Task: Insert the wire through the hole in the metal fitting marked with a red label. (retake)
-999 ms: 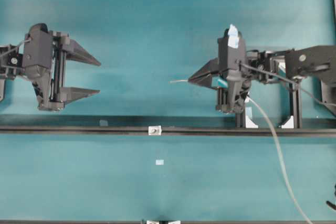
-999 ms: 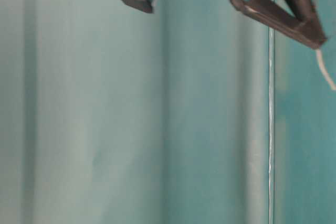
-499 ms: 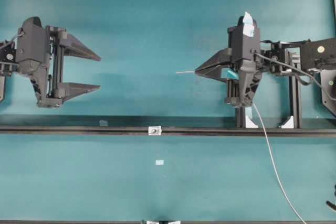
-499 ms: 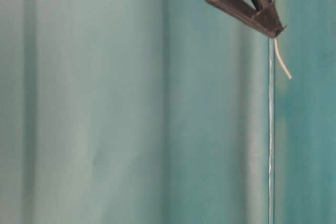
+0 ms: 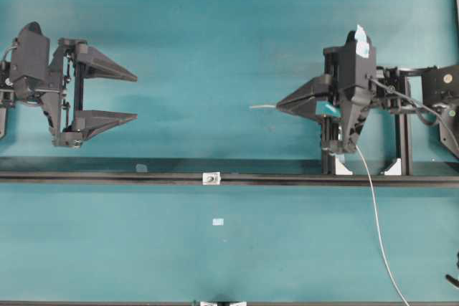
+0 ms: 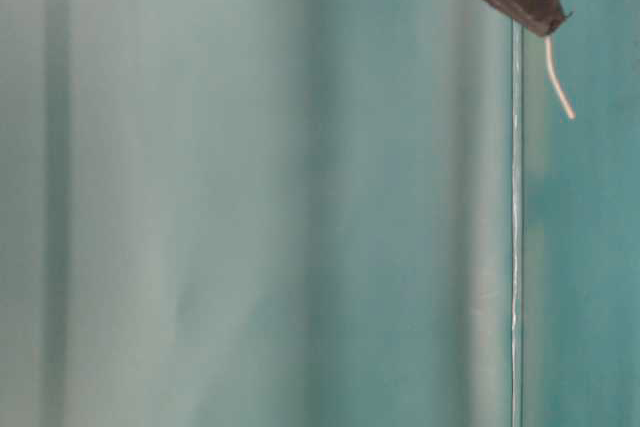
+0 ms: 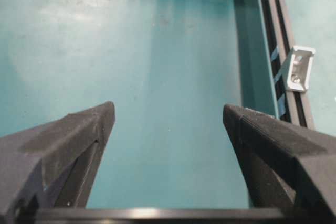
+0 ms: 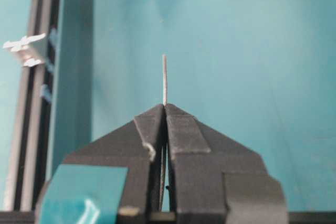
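Clamping the wire (image 8: 164, 80) between my right gripper (image 8: 165, 109) pads, I hold the jaws fully together with a short straight tip projecting past them; in the overhead view this tip points toward the left of the frame at mid-height. The rest of the wire trails from the back of the gripper down to the lower right edge of that view. My left gripper (image 5: 128, 95) sits at the far left with its jaws wide apart and nothing between them. The metal fitting (image 5: 211, 178) lies on the black rail (image 5: 107, 175) that crosses the frame below both grippers, left of and lower than the wire tip, well apart from it. I cannot make out the hole at this range, nor any red label. A small pale scrap (image 5: 218, 221) lies below the rail. Hazards, as I judge them: the free tip is thin and flexible, so any contact with the tab face instead of the hole would bend it; a misaligned approach angle would cause the same. The trailing length could snag on the white bracket (image 5: 343, 167) beside the rail and drag the tip off line.
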Controlling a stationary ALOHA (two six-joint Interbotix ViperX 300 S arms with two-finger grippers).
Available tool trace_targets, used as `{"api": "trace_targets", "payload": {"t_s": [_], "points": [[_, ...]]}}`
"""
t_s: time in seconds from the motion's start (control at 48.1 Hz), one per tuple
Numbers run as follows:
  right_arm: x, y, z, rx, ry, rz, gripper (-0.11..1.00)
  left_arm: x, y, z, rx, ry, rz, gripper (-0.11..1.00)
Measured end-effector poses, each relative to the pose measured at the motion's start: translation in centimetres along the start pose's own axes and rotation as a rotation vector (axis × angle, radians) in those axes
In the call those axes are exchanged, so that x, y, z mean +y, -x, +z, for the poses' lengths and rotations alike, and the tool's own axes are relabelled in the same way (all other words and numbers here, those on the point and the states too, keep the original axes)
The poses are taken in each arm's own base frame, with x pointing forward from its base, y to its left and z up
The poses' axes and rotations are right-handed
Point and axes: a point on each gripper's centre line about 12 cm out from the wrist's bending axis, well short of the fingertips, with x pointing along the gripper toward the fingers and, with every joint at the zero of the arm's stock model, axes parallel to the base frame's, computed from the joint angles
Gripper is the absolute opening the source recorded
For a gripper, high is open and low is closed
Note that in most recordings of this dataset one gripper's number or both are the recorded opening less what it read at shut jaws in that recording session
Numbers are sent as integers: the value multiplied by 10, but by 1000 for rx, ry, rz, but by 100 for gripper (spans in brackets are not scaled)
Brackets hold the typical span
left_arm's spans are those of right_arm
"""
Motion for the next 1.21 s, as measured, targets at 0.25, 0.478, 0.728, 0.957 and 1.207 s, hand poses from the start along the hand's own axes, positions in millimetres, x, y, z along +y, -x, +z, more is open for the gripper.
{"api": "trace_targets", "payload": {"t_s": [0.25, 0.478, 0.728, 0.957, 1.207], "points": [[19, -9, -11, -29, 20, 62, 2, -15, -11, -9, 6, -19, -59, 58], [34, -17, -28, -59, 37, 81, 2, -38, -30, -20, -7, -38, -133, 58], [64, -15, -44, -128, 123, 85, 2, -56, -52, -35, -29, -56, -185, 57], [76, -20, -66, -162, 142, 21, 2, -71, -66, -46, -56, -81, -229, 57], [89, -29, -82, -206, 171, 20, 2, -73, -74, -53, -102, -86, -238, 57]]}}
